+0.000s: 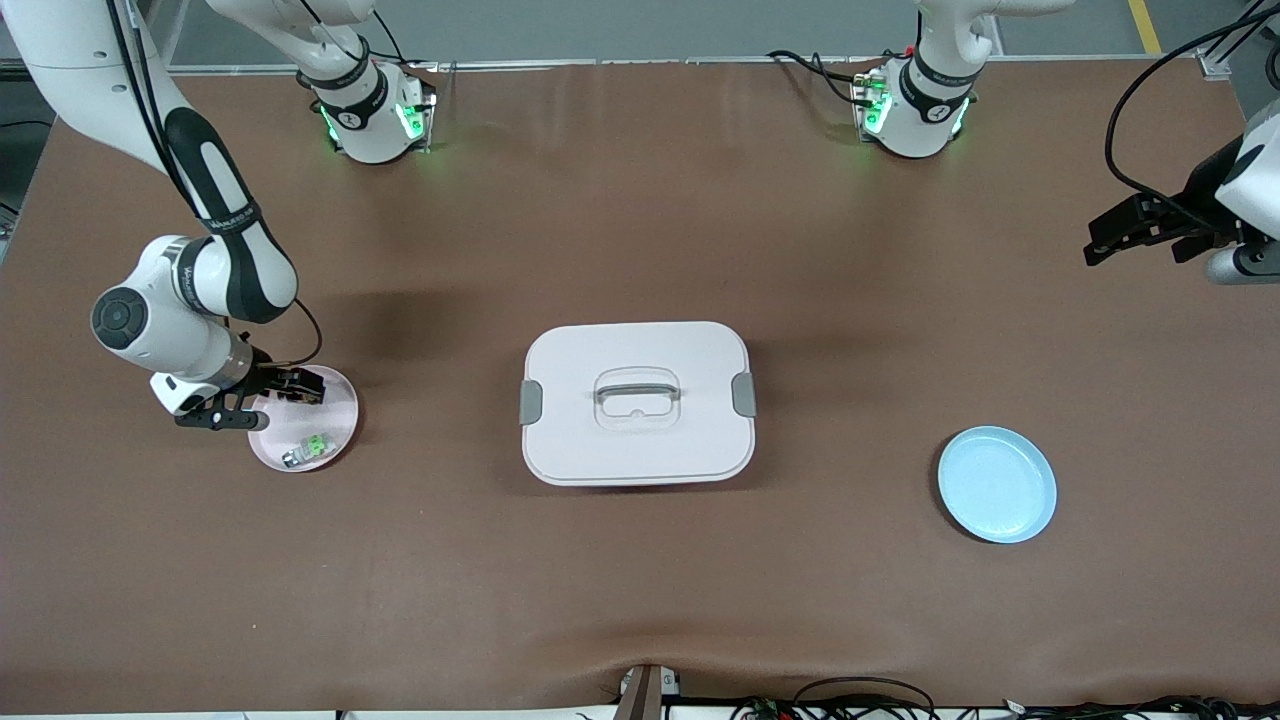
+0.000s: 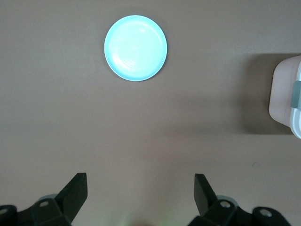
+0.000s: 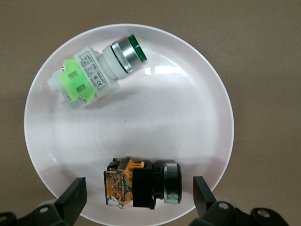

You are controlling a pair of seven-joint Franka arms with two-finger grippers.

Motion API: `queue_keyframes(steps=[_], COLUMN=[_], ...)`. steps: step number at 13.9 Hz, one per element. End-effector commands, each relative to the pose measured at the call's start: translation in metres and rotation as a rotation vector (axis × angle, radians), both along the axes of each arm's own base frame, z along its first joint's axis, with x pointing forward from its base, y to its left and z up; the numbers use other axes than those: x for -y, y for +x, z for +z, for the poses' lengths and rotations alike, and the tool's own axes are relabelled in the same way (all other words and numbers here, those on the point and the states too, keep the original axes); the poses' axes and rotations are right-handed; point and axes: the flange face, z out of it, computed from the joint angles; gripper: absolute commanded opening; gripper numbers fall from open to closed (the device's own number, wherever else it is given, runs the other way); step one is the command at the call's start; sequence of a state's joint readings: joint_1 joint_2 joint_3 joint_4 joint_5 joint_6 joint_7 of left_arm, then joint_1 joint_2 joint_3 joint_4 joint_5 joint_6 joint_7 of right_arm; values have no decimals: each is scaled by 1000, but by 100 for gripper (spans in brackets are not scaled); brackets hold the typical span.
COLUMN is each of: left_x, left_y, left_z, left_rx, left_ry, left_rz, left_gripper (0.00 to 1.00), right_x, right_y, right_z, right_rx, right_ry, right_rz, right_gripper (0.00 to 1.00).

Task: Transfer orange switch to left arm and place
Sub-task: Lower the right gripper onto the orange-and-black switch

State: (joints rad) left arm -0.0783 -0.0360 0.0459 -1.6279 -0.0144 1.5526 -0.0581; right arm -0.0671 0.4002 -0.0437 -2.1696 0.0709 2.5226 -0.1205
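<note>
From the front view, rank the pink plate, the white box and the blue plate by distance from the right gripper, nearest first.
1. Pink plate: directly under the right gripper, at the right arm's end of the table.
2. White box: mid-table.
3. Blue plate: toward the left arm's end, farthest.

The orange switch (image 3: 141,183), a small black part with an orange-brown end, lies on its side on a round pink plate (image 1: 340,400) toward the right arm's end of the surface, between the spread fingers of the right tool (image 3: 138,200). The box (image 1: 638,402), white with grey side latches and a clear lid handle, sits closed mid-surface.
</note>
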Motion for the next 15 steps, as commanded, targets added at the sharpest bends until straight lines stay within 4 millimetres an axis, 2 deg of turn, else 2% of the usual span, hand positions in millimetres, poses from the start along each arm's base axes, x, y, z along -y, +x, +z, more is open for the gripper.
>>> queue_keyframes(steps=[1, 6, 15], left_x=[-1, -1, 0], left_y=[1, 1, 2], left_z=[4, 4, 9], left_rx=[-2, -2, 7], left_ry=[7, 7, 6], left_rz=[-14, -12, -14], left_gripper=[100, 100, 100], right_x=[-2, -1, 0], right_y=[-4, -5, -6], right_z=[1, -3, -22], right_rx=[7, 1, 3], right_ry=[5, 6, 1], right_rz=[-1, 7, 15], right_gripper=[100, 100, 100])
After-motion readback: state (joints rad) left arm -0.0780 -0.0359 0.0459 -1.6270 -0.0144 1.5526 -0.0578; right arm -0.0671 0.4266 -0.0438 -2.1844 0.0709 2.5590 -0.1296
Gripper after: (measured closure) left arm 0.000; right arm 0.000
